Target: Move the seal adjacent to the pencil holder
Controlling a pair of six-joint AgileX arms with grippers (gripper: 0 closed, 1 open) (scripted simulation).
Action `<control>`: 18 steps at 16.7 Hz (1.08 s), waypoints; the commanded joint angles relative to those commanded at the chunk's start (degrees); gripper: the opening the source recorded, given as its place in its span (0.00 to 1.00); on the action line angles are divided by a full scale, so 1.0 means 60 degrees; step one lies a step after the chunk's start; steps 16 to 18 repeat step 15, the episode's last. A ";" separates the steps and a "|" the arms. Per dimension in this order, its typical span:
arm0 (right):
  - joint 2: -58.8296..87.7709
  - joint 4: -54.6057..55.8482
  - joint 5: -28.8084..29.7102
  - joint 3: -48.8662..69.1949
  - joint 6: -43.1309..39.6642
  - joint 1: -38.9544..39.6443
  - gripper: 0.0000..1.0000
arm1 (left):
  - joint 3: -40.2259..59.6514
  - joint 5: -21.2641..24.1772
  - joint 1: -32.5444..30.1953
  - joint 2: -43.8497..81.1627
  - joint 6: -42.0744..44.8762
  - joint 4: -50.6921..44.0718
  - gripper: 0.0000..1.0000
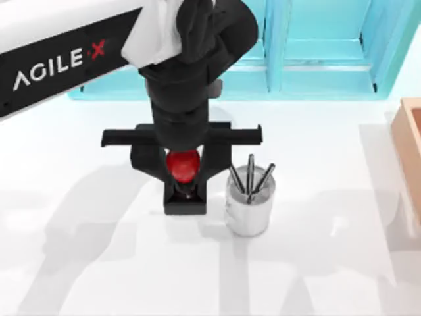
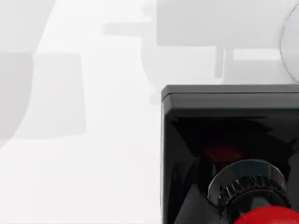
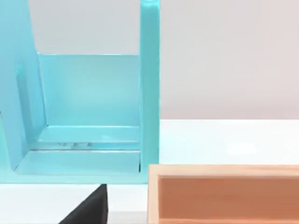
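From above, the left pincer [image 1: 183, 172] grips the red knob of the seal [image 1: 184, 187], whose black base rests on the white table [image 1: 99, 263] just left of the pencil holder [image 1: 248, 207]. The left wrist view looks down on the seal [image 2: 229, 154] and its square base. The right wrist view shows a turquoise shelf unit [image 3: 88, 116] and a wooden box [image 3: 224, 193].

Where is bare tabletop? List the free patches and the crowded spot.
Free: the white table at the top view's left and along its near edge, plus the strip between silvery-white pencil holder and orange wooden box. Crowded: left gripper over red-knobbed black seal beside the holder.
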 joint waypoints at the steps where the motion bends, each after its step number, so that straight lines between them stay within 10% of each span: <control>1: 0.0000 0.0000 0.0000 0.0000 0.0000 0.0000 1.00 | 0.0000 0.0000 0.0000 0.0000 0.0000 0.0000 0.38; 9: 0.0000 0.0000 0.0000 0.0000 0.0000 0.0000 1.00 | 0.0000 0.0000 0.0000 0.0000 0.0000 0.0000 0.98; 18: 0.0000 0.0000 0.0000 0.0000 0.0000 0.0000 1.00 | 0.0000 0.0000 0.0000 0.0000 0.0000 0.0000 1.00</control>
